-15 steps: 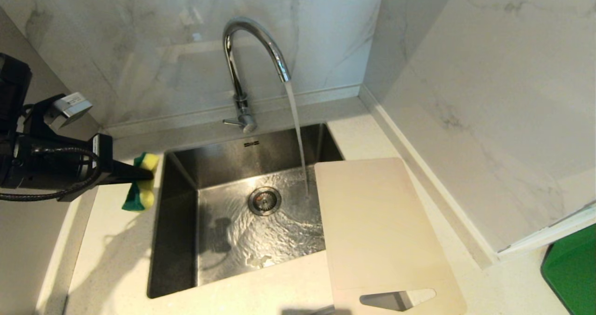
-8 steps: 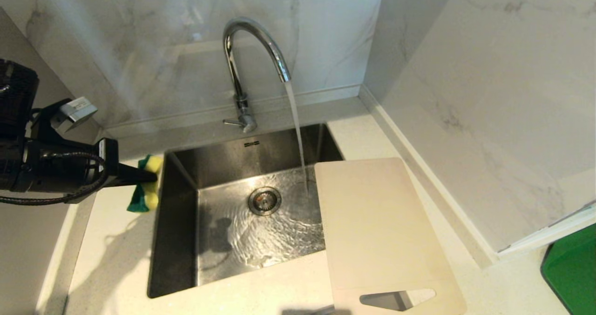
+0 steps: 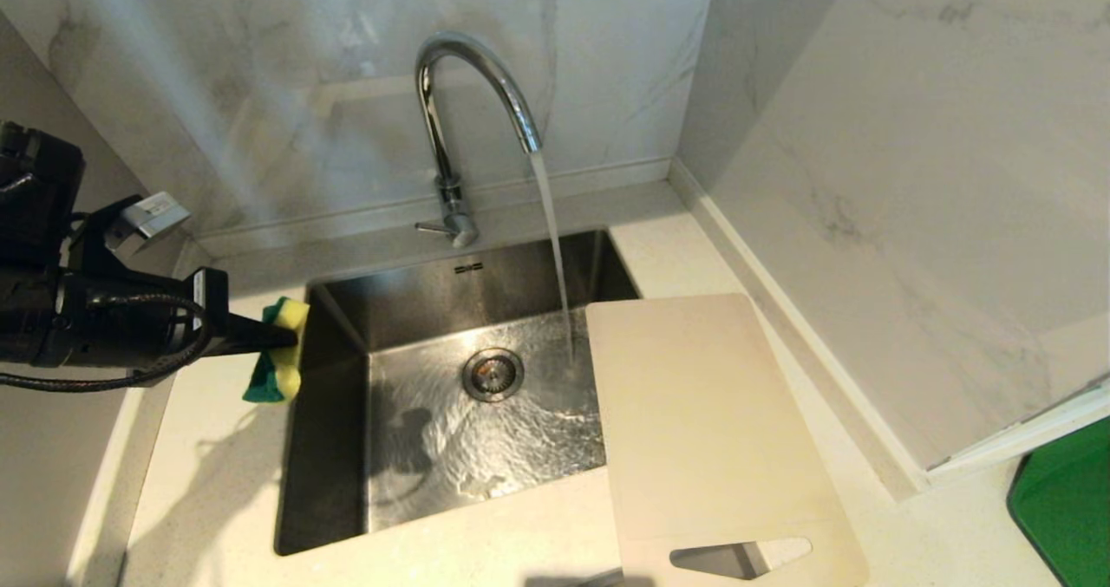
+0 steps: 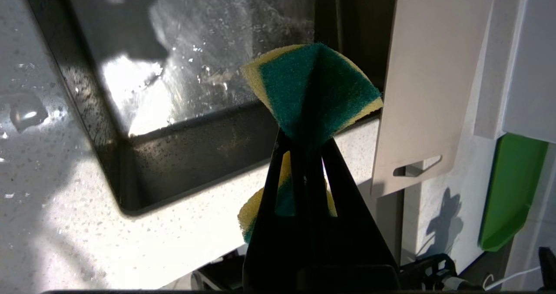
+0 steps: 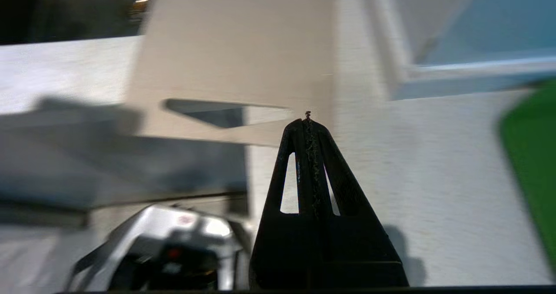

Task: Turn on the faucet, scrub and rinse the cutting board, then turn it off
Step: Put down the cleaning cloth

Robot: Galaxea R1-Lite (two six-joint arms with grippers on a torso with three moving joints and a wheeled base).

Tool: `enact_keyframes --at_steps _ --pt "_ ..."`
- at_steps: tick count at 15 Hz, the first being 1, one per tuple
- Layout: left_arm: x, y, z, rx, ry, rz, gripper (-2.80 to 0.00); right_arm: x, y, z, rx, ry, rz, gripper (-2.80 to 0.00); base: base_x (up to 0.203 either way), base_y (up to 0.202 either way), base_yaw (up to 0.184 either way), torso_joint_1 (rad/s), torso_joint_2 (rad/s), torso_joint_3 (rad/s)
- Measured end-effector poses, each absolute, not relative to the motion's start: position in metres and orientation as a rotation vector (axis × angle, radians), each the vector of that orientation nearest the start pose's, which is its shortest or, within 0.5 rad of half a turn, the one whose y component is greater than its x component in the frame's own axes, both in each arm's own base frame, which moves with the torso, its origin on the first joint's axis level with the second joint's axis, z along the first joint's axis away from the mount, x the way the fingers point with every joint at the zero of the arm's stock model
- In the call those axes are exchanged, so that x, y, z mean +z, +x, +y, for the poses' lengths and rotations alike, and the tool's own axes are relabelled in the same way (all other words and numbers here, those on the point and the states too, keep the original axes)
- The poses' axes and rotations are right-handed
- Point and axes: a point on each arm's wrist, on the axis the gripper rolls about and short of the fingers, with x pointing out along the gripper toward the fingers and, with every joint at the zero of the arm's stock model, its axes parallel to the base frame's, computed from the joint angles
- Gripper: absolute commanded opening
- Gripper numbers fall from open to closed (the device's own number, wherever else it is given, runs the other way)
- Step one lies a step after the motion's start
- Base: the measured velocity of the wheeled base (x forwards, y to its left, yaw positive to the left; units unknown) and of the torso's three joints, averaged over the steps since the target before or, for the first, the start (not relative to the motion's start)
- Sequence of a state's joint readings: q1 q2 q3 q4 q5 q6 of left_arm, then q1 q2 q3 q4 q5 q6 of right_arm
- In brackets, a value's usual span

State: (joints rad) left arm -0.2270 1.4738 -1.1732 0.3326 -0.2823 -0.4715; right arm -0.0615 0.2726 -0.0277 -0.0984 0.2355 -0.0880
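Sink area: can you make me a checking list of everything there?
Surface: pale speckled counter, drops by the sink.
Job's things: faucet running; cutting board dry, part over the sink.
Clutter: green object at right.
Grippers: left gripper shut on sponge at the sink's left edge; right gripper shut, empty, near the board's slot.
Cables: black cable on left arm.
Surroundings: marble walls.
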Motion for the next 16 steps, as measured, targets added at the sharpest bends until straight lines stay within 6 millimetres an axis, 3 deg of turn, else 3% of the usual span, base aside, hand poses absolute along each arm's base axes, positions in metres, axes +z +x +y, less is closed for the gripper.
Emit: enact_keyframes --at_steps 6,12,16 --pt "0.256 0.237 -0.061 -0.341 -0.463 0.721 -2.8 0.079 -0.002 0.001 -0.005 -0.102 0.272 -2.8 0.0 0.0 0.0 0.0 0.0 0.0" --pt "0.249 0.244 -0.062 -0.345 -0.465 0.707 -2.8 0.078 -0.001 0.001 -0.099 -0.082 0.299 -2.8 0.0 0.0 0.0 0.0 0.0 0.0" --pt "0.244 0.247 -0.063 -0.35 -0.465 0.696 -2.8 0.078 -0.002 0.001 -0.031 -0.072 0.291 -2.8 0.0 0.0 0.0 0.0 0.0 0.0"
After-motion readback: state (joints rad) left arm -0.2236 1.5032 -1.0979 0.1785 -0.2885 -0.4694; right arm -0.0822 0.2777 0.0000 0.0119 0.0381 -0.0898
